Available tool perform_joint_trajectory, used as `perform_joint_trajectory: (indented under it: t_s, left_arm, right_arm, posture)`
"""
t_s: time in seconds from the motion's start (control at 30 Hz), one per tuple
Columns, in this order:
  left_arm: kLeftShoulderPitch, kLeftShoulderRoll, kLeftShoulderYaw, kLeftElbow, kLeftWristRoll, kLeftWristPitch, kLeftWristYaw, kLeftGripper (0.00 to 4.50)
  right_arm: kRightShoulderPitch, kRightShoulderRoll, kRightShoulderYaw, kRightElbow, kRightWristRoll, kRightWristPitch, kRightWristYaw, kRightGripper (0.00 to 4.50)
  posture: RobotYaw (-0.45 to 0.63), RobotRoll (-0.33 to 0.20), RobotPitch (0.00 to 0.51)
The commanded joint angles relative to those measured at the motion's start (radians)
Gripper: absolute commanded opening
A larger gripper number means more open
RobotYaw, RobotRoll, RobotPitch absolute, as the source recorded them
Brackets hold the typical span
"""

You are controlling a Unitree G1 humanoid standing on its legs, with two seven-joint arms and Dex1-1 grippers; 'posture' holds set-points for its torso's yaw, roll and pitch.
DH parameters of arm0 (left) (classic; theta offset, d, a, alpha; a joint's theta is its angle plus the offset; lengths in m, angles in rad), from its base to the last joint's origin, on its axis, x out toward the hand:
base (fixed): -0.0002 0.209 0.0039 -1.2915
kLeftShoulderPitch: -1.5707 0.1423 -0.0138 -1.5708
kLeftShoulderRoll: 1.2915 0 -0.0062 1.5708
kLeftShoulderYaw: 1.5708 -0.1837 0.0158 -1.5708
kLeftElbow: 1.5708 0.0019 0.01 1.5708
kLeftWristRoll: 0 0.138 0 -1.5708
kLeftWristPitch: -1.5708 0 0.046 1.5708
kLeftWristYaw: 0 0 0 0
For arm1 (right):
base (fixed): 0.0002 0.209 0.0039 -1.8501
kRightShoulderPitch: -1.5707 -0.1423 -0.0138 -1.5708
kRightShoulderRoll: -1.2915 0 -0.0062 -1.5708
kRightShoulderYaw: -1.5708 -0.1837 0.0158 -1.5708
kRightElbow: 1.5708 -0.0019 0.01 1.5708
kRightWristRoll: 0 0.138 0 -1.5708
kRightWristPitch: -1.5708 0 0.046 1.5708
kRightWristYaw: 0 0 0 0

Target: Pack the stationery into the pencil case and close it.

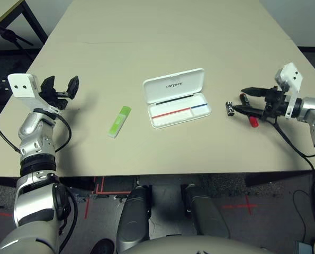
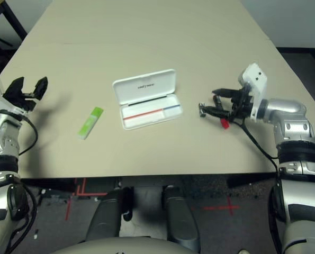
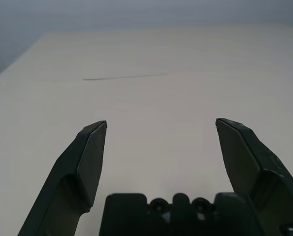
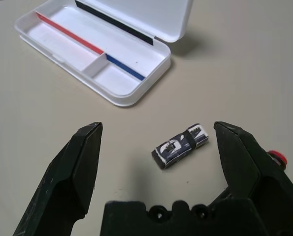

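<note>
The white pencil case [image 1: 174, 98] lies open at the table's middle, lid tilted back, with a red-and-blue line inside [image 4: 94, 54]. A light-green highlighter [image 1: 118, 121] lies on the table to its left. Right of the case lies a tiny black-and-silver piece [image 4: 180, 146], between the open fingers of my right gripper [image 4: 158, 130], untouched. The red marker [image 1: 253, 121] lies just beside that gripper, mostly hidden under it. My right gripper [image 1: 244, 100] hovers low over the table. My left gripper [image 1: 62, 87] is raised at the far left, open and empty [image 3: 161, 125].
The beige table [image 1: 162, 42] stretches far back, with a thin dark line [image 3: 124, 76] on its surface. Its front edge runs just below the objects. A black cable hangs from each wrist.
</note>
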Motion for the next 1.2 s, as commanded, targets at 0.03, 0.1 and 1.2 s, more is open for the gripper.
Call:
perform_joint_trajectory:
  t_s: [0.03, 0.1, 1.2]
  left_arm:
    - [0.116, 0.042, -0.083, -0.289, -0.080, 0.183, -0.118, 4.46]
    - [0.171, 0.066, -0.121, -0.429, -0.115, 0.266, -0.158, 4.46]
    - [-0.090, 0.033, -0.789, -0.455, 0.286, 0.397, -0.312, 4.46]
  right_arm:
    - [0.000, -0.014, 0.020, -0.013, -0.013, 0.011, 0.013, 4.50]
    - [-0.005, -0.012, 0.023, -0.003, -0.017, 0.010, 0.016, 4.50]
    - [-0.089, 0.029, 0.047, 0.116, -0.072, -0.065, 0.025, 4.50]
  posture:
    - [-0.08, 0.000, 0.156]
    - [-0.06, 0.000, 0.152]
    - [-0.05, 0.000, 0.129]
